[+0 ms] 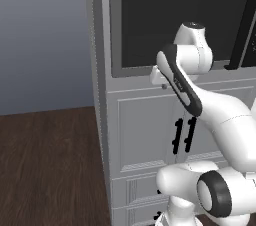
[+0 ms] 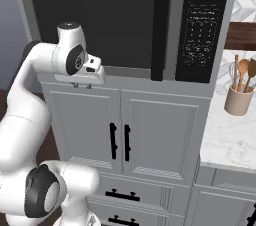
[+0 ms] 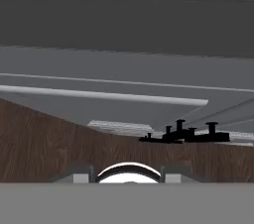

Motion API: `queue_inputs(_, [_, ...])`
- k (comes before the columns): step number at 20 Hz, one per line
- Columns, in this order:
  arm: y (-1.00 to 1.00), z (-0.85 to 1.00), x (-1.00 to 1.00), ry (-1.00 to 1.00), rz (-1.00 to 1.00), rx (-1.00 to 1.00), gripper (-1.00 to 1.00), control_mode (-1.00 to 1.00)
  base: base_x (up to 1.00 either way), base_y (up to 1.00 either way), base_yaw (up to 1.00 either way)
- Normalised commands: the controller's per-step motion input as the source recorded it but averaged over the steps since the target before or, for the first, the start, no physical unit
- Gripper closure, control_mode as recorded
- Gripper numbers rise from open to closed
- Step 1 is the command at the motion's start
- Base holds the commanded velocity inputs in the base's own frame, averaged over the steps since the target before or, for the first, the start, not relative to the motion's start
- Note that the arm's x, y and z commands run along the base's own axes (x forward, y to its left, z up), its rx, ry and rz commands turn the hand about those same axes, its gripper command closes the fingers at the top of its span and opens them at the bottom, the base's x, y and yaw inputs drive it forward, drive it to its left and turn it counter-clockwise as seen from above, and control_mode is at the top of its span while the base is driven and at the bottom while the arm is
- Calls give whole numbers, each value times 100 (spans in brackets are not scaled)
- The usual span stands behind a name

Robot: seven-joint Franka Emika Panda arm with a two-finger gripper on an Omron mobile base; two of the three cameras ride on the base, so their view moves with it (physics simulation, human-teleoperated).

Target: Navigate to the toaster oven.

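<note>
The toaster oven is out of view. My gripper (image 2: 82,85) hangs in front of the grey cabinet tower, just below the bottom edge of the large built-in dark-doored oven (image 2: 100,20). From the left base view the gripper (image 1: 161,83) sits at the oven's lower frame. In the hand view the gripper (image 3: 127,176) points down at the dark wooden floor (image 3: 44,143) and the cabinet base. Its fingertips (image 3: 82,174) stand wide apart, open, with nothing between them.
Under the oven are two grey cabinet doors with black handles (image 2: 120,142) and drawers (image 2: 122,195). A black control panel (image 2: 202,25) sits right of the oven door. Further right, a marble counter (image 2: 227,142) carries a utensil crock with wooden spoons (image 2: 239,99). Wooden floor (image 1: 50,170) lies open at left.
</note>
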Motion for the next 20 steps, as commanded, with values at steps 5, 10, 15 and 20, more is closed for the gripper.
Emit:
queue_inputs(5, [-1, 0, -37, 0, 0, 0, -100, -100, 0, 0, 0])
queue_inputs(10, [-4, 0, -83, -3, -3, 0, -100, -100, 0, 0, 0])
queue_inputs(15, [-5, 0, -64, 0, -1, 0, -100, -100, 0, 0, 0])
queue_inputs(20, [0, 0, -6, 0, 0, 0, -100, -100, 0, 0, 0])
